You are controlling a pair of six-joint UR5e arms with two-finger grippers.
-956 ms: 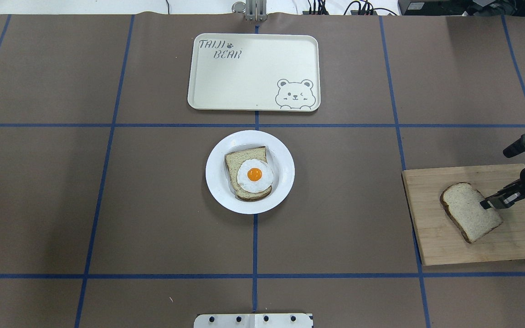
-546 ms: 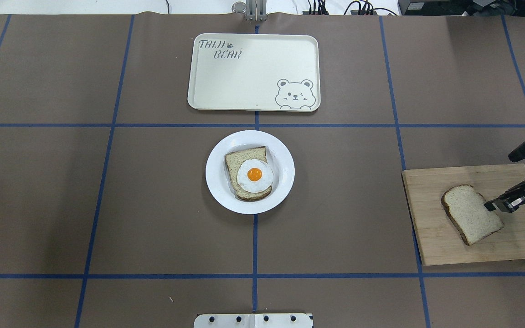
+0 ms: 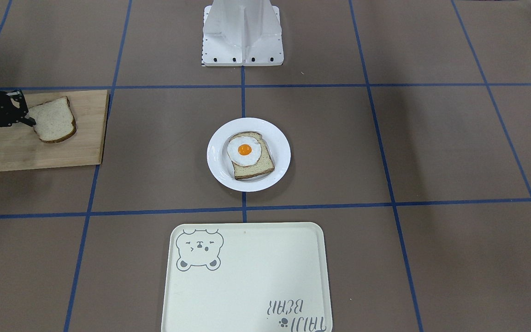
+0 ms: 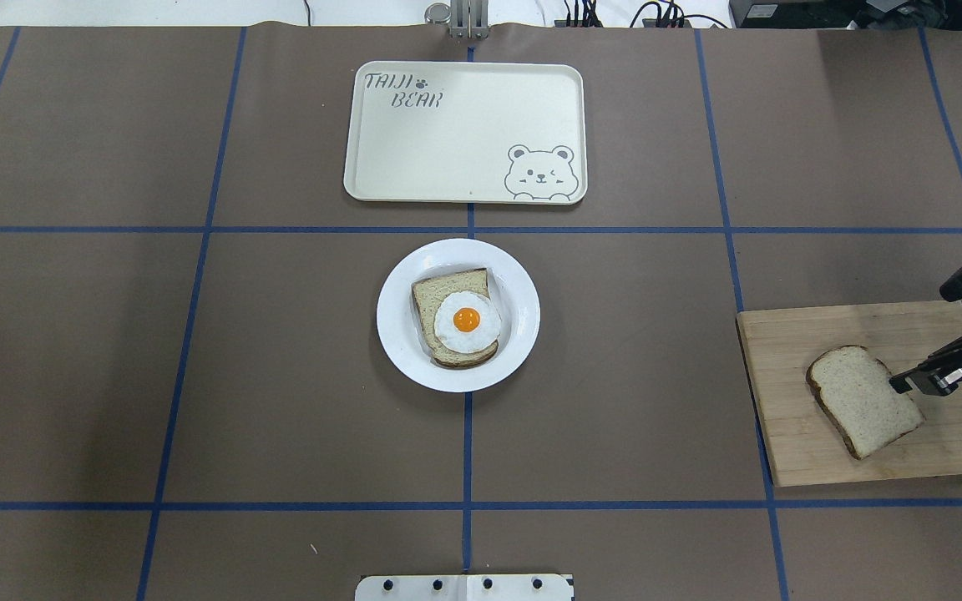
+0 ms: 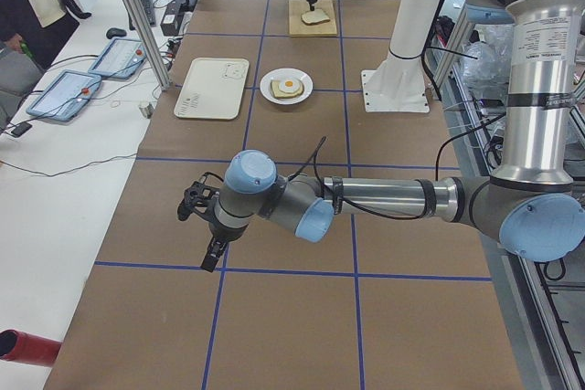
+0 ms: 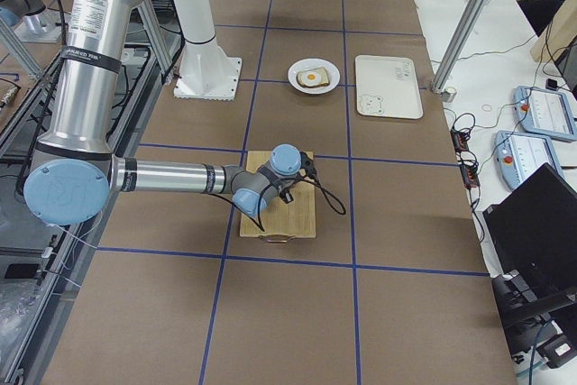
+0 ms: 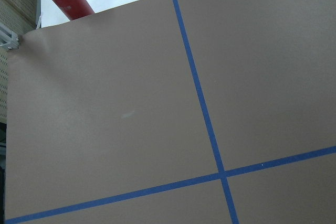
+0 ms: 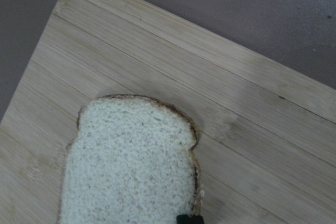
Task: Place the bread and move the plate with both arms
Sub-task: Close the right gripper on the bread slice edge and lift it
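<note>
- Right claw (image 4: 907,384): tip sat at the crust edge of the bread (image 4: 863,401); one black fingertip (image 8: 189,219) just showed there in the wrist view; whether it pinched the slice or merely touched it, I could not tell
- Left claw (image 5: 212,253): hung over bare surface (image 4: 197,376), well apart from everything; how far open, I could not tell
- Bread: lay flat on the wooden board (image 4: 790,434) at my right end, well apart from the plate (image 4: 397,351)
- Plate: mid-surface, carrying an egg-topped slice (image 4: 456,321); tray (image 4: 464,125) beyond it
- Risk, as I judged: a hold on the crust edge alone could let the soft slice droop, tear or slip out on the lift
- Risk: a push rather than a pinch could shove the slice along the board
- Risk: a crooked drop could nudge the egg or leave bread overhanging the rim
- Risk: with both claws on the plate, an uneven lift could tilt it and slide the stack off
</note>
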